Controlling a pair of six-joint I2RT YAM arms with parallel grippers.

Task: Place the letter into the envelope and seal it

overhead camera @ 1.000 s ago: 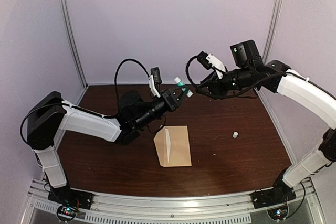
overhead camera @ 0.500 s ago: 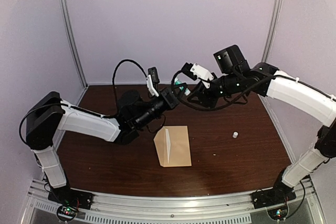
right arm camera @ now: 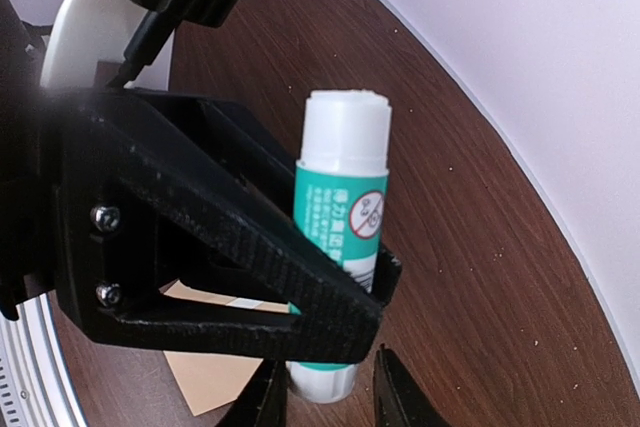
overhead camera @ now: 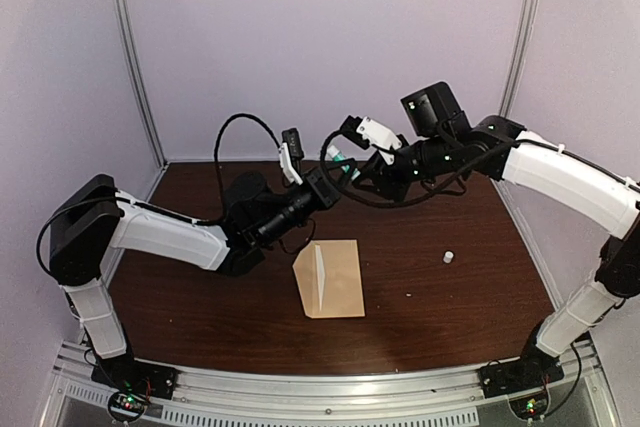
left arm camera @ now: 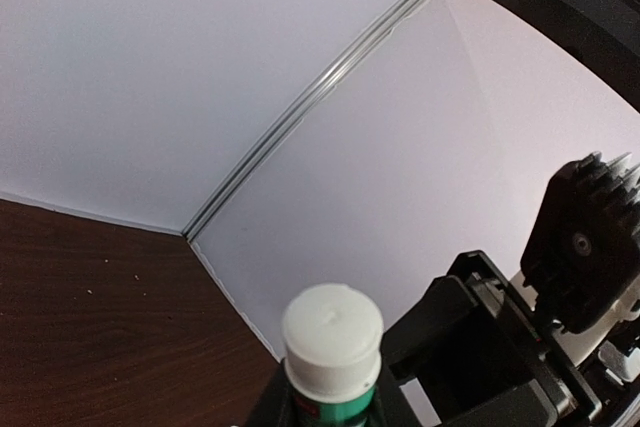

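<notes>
Top external view, from my bases outward: the envelope (overhead camera: 340, 282) lies flat on the table (overhead camera: 450, 317), with a pale strip (overhead camera: 320, 280) standing along its left half; what that strip is, I cannot tell. A small white object (overhead camera: 449, 257) sits on the wood well apart to the envelope's right. Beyond and above, my left pincer (left arm camera: 330, 402) is clamped on a glue stick (right arm camera: 335, 217), green-labelled with a white end, and holds it off the table. My right pincer (right arm camera: 325, 392) is at the stick too, its fingers (right arm camera: 265, 397) spread either side of the near end, a sliver of gap showing beside one. Behind both stand the pale walls (overhead camera: 330, 37).
</notes>
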